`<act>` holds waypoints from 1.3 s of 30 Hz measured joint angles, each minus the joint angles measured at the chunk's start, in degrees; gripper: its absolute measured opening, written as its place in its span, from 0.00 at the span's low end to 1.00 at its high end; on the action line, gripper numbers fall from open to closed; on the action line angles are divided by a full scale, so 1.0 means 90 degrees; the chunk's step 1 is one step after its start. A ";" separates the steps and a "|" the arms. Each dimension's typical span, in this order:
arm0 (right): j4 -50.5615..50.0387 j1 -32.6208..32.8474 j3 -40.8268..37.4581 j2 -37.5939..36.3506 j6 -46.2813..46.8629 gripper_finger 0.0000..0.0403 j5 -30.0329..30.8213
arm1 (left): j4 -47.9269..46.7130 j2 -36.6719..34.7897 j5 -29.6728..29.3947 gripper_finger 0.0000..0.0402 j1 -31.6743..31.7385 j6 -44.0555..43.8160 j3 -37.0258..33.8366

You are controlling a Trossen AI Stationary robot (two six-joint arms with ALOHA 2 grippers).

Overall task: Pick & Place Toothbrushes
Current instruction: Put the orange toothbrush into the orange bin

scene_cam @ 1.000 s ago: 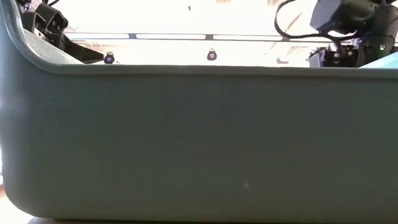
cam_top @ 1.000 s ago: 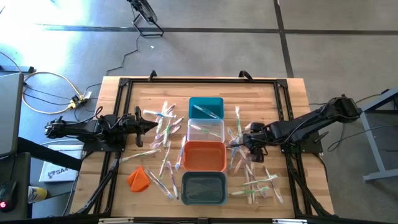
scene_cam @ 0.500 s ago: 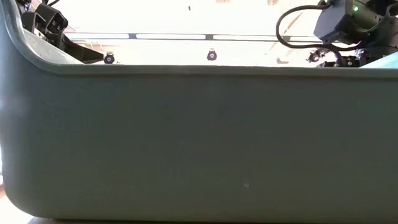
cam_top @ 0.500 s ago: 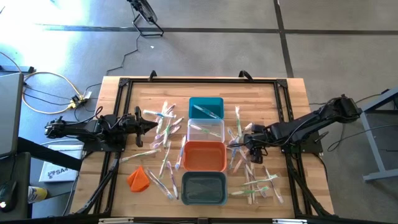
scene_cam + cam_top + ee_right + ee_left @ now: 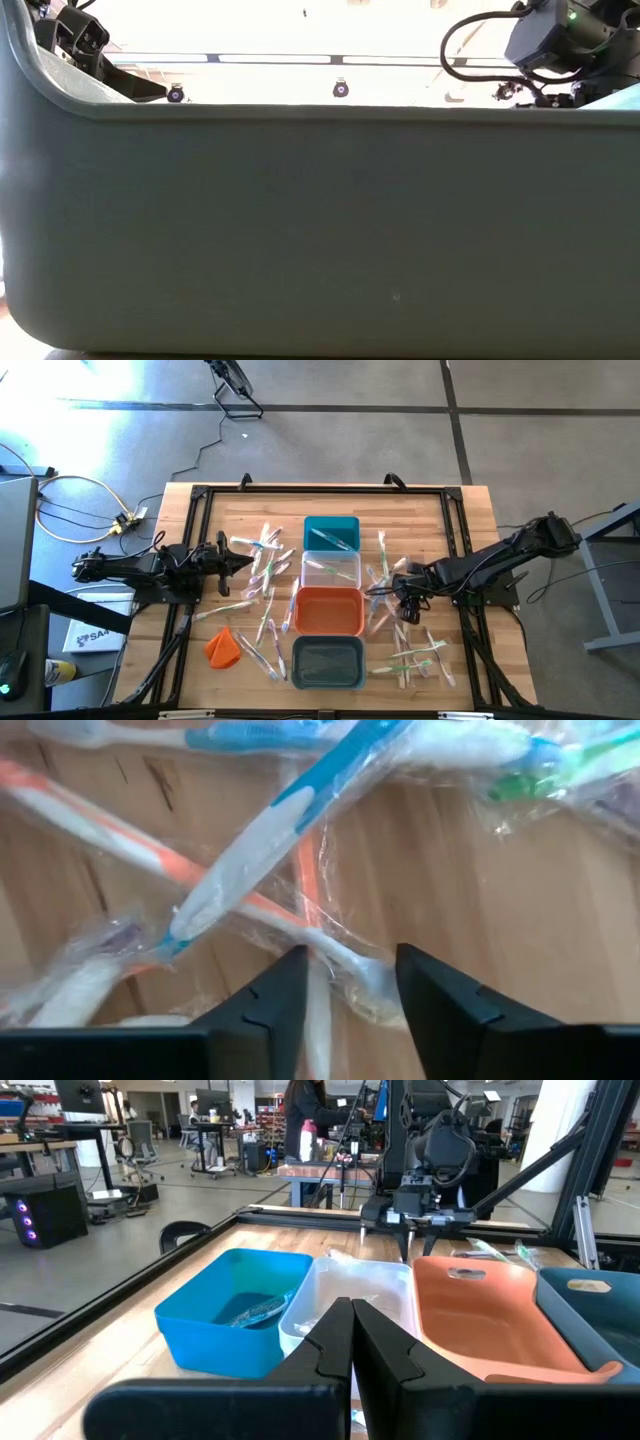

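Observation:
Many wrapped toothbrushes lie flat on the wooden table in two piles, one pile [image 5: 262,575] left of the bins and one pile [image 5: 405,640] right of them. My right gripper [image 5: 382,592] points down into the right pile. Its open fingers [image 5: 285,990] straddle a white-and-orange toothbrush [image 5: 345,965] in a clear wrapper. A blue-and-white toothbrush [image 5: 270,840] lies crossed over that one. My left gripper [image 5: 247,560] waits shut and level at the left pile, touching nothing. My right gripper comes from above, slanting down, with one finger on each side of the wrapped white-and-orange toothbrush's end [image 5: 352,975], which lies on the table. I cannot tell whether the fingers touch it or its wrapper.
Down the table's middle stands a row of bins: teal [image 5: 331,520], clear [image 5: 350,572], orange [image 5: 328,628] and grey [image 5: 327,678]. The teal and clear bins hold toothbrushes. An orange lump [image 5: 222,647] lies near left. The grey bin's wall [image 5: 320,230] fills the low view.
My right gripper has rolled about its wrist above the right pile, staying over the same spot. The toothbrushes and bins lie as before.

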 joint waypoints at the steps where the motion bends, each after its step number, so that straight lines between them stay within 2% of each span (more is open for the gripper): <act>1: 0.0037 0.0000 0.0000 0.0026 0.0090 0.30 -0.0065 | 0.0000 0.0000 0.0000 0.00 0.0000 0.0000 0.0001; 13: 0.0038 0.0005 0.0000 0.0043 0.1258 0.02 -0.0874 | 0.0000 0.0001 0.0000 0.00 -0.0001 0.0000 0.0001; 18: 0.0033 0.0005 0.0002 0.0043 0.1590 0.01 -0.0959 | 0.0000 0.0002 0.0000 0.00 -0.0002 0.0000 -0.0001; 24: -0.0238 0.0005 0.0233 0.0043 0.1409 0.01 -0.0761 | -0.0002 0.0000 0.0000 0.00 0.0000 0.0000 0.0001; 39: -0.2975 0.0035 0.2034 0.0043 0.0732 0.01 0.0410 | 0.0000 0.0000 0.0000 0.00 -0.0001 0.0000 0.0001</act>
